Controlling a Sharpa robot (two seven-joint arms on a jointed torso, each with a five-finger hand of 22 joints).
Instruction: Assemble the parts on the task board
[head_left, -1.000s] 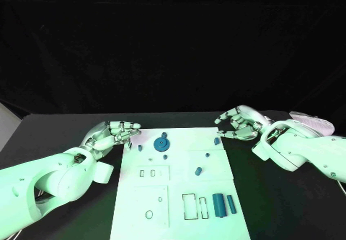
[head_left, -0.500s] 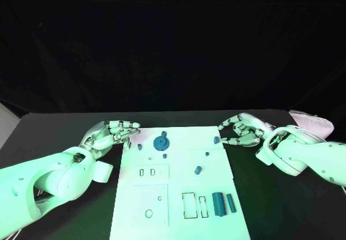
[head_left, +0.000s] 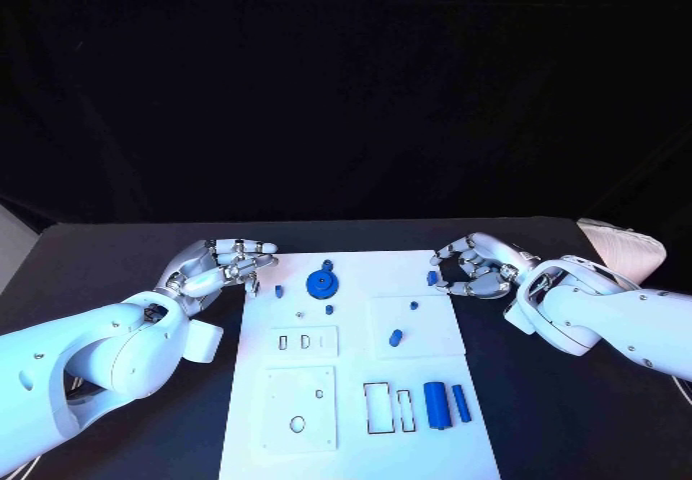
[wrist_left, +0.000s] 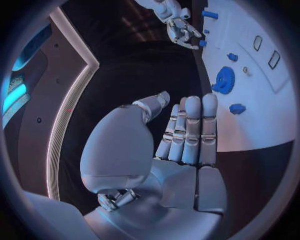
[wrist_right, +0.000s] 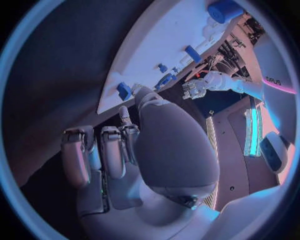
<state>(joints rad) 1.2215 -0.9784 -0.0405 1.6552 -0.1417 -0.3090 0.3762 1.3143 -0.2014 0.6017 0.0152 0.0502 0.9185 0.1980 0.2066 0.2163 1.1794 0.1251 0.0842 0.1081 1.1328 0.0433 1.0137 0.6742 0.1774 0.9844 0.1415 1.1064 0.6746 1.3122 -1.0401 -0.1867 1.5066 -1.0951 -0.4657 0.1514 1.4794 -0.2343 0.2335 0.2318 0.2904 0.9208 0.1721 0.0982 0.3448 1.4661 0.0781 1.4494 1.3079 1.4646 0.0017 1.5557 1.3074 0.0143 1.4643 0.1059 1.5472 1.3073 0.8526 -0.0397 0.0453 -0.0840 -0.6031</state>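
Observation:
The white task board (head_left: 361, 370) lies mid-table. On it I see a blue gear (head_left: 322, 283), a small peg (head_left: 278, 291) beside the gear, a peg (head_left: 433, 277) at the far right edge, two small parts (head_left: 395, 338) mid-board, and a blue cylinder (head_left: 436, 406) with a thin bar (head_left: 460, 402) near the front. My right hand (head_left: 473, 265) hovers at the far right corner, fingers curled in, tips close to the edge peg (wrist_right: 124, 91) but holding nothing. My left hand (head_left: 224, 265) sits off the far left corner, fingers loosely bent, holding nothing.
Black table surrounds the board (wrist_left: 262, 115). A pale ribbed object (head_left: 623, 243) lies at the table's far right, behind my right arm. Cut-out recesses (head_left: 385, 408) mark the board's front half.
My right hand has come down toward the board's far right corner and kept its fingers curled near the edge peg. The left hand has barely moved.

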